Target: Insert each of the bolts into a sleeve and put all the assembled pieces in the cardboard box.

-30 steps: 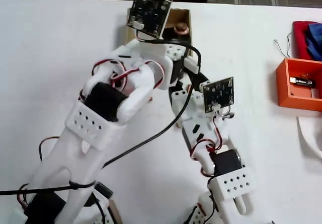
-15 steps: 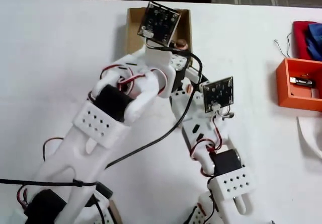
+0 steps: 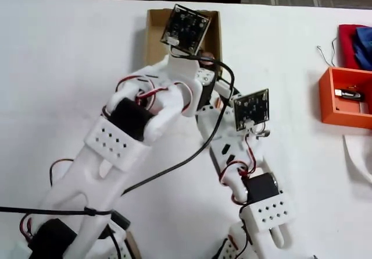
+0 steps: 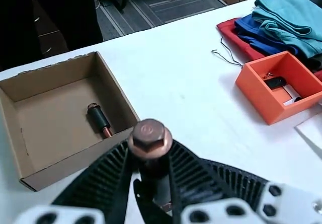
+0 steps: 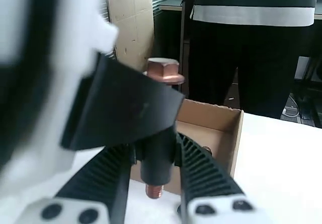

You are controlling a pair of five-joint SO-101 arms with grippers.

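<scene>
A copper hex-head bolt (image 4: pixel 149 137) sits in a black sleeve (image 5: pixel 157 164), its threaded tip poking out of the sleeve's far end. My left gripper (image 4: pixel 150 156) is shut on the piece just under the bolt head (image 5: pixel 163 71). My right gripper (image 5: pixel 156 161) is shut on the sleeve lower down, its fingers (image 5: pixel 201 176) on both sides. The piece is held upright beside the near wall of the cardboard box (image 4: pixel 60 166) (image 3: pixel 153 29). One assembled bolt and sleeve (image 4: pixel 98 119) lies on the box floor.
An orange tray (image 4: pixel 274 100) (image 3: pixel 342 112) holding a small dark item stands on the white table to the right. Folded red and blue cloth (image 4: pixel 282 17) lies beyond it. A thin wire (image 4: pixel 229 59) trails on the table beside the red cloth.
The left arm has swung toward the right arm, uncovering more of the box. Over the last half second almost nothing has moved. The right arm has stayed put.
</scene>
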